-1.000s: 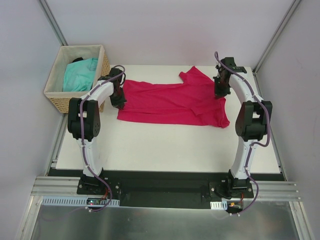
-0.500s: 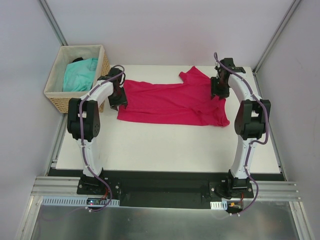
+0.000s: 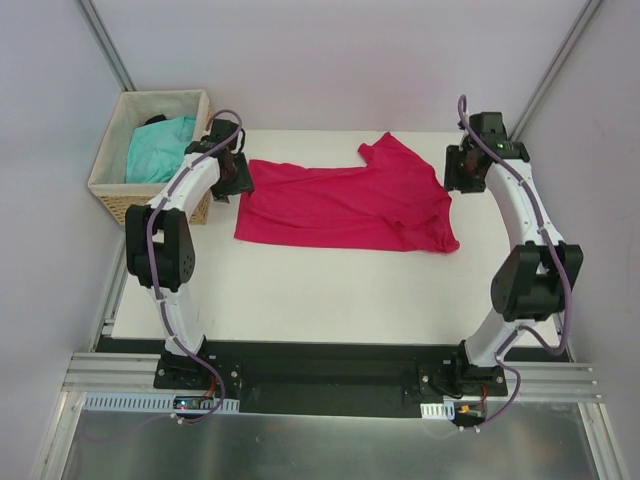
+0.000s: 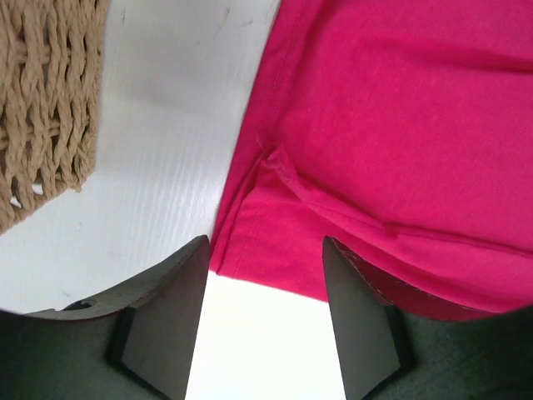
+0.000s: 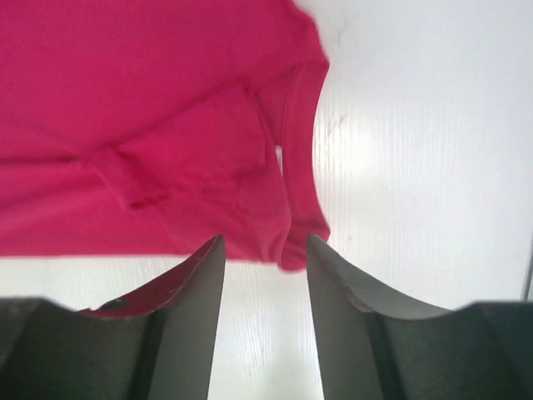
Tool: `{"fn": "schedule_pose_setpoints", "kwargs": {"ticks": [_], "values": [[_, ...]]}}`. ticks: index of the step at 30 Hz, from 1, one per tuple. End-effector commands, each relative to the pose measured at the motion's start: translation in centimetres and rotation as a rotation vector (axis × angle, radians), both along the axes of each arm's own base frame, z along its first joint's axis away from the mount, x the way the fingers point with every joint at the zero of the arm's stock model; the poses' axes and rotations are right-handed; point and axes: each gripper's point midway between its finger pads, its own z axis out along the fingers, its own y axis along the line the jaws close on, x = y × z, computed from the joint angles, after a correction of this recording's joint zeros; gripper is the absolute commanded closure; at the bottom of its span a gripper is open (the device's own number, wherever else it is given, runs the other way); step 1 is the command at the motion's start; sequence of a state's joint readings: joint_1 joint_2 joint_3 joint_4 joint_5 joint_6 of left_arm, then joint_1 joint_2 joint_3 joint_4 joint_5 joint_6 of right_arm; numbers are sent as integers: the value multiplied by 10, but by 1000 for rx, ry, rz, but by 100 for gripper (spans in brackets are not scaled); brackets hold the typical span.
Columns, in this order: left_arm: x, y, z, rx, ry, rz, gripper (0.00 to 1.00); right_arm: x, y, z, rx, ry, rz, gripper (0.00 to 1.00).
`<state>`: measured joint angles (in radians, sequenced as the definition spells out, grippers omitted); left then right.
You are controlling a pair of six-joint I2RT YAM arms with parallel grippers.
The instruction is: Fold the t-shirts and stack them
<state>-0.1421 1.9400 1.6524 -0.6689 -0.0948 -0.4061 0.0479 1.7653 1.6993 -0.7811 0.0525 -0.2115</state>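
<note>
L gripper (image 4: 265, 242) apart over pink tee (image 3: 345, 205) edge, R gripper (image 5: 265, 237) apart opposite, pointing down

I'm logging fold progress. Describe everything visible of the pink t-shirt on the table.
The crimson-pink t-shirt looks like soft, thin knit fabric with stitched hems. It lies spread lengthwise across the white table, mostly flat with a few shallow ridges, and one sleeve points toward the far edge. It rests on the table alone. The open left gripper and open right gripper hover at its two ends, gripping nothing.
</note>
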Motion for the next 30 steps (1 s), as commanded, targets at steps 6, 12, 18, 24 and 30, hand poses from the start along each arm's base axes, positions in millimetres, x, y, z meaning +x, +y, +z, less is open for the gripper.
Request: {"fn": "schedule_pose_setpoints", "kwargs": {"ticks": [6, 12, 18, 24, 30], "values": [[-46, 5, -5, -15, 46, 1, 96, -61, 24, -65, 116, 203, -3, 99], [-38, -3, -7, -49, 14, -26, 100, -47, 30, -86, 138, 223, 1, 99], [-33, -6, -7, -66, 4, -31, 100, -47, 24, -102, 101, 309, -8, 99], [-32, -7, -5, -65, -1, -32, 100, -48, 19, -117, 58, 430, -26, 99], [-28, -5, 6, -52, -30, -38, 100, -35, 21, -95, 78, 361, -56, 99]]}}
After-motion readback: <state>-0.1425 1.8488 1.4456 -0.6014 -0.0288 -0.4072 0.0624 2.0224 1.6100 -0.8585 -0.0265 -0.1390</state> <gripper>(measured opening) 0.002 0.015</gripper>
